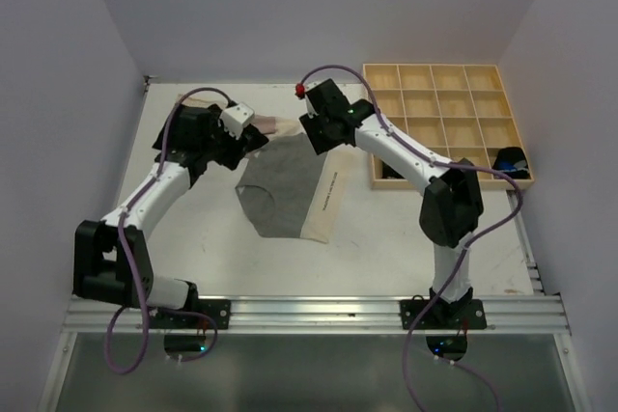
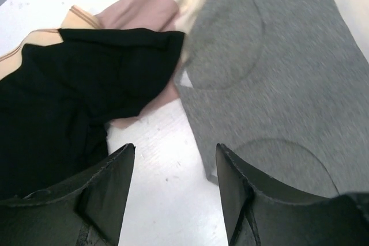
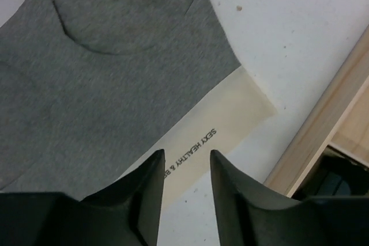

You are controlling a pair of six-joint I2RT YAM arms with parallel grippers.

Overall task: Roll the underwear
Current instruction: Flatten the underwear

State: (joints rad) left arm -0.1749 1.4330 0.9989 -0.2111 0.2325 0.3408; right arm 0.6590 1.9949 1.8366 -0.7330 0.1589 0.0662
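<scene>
One grey underwear (image 1: 278,188) lies flat mid-table, its cream printed waistband (image 1: 326,202) along the right edge. My left gripper (image 1: 253,141) hovers at its upper left corner. In the left wrist view that gripper (image 2: 176,159) is open over bare table, with the grey underwear (image 2: 277,73) to its right and black underwear (image 2: 75,96) and pink underwear (image 2: 138,12) to its left. My right gripper (image 1: 317,136) is at the grey piece's upper right. In the right wrist view it (image 3: 185,162) stands open just above the waistband (image 3: 219,128), holding nothing.
A light wooden tray (image 1: 439,79) of square compartments sits at the back right, with dark items in two near compartments (image 1: 510,159). Its wooden rim (image 3: 323,136) is close to the right of my right gripper. Pink cloth (image 1: 275,125) shows between the two grippers.
</scene>
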